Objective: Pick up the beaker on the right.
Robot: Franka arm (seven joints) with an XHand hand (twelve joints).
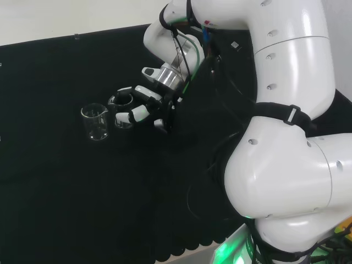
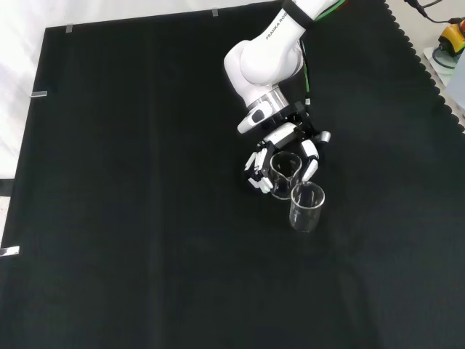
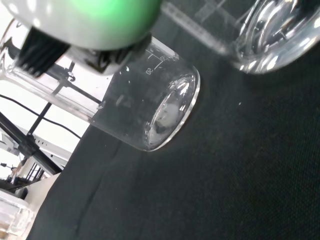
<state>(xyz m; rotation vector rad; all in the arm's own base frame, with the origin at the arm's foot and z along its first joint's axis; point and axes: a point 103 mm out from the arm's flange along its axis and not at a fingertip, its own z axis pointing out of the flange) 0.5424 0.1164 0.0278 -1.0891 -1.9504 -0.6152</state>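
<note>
Front view: fingers (image 2: 255,173) curl down on the left of the nearer-to-arm beaker (image 2: 284,169), the thumb side (image 2: 310,161) on its right, so the glass sits between them, upright, rim up, under the palm. Hand (image 1: 144,105) is closed part way around this beaker; whether the pads press the glass I cannot tell. Base looks to rest on the black surface (image 2: 145,240), so not yet lifted, by my reading. Second beaker (image 2: 306,206) stands just beside, touching or nearly so, on the side away from the arm. Head view: held beaker is the right one of the pair, second beaker to its left. A straight lift should clear the neighbour.
</note>
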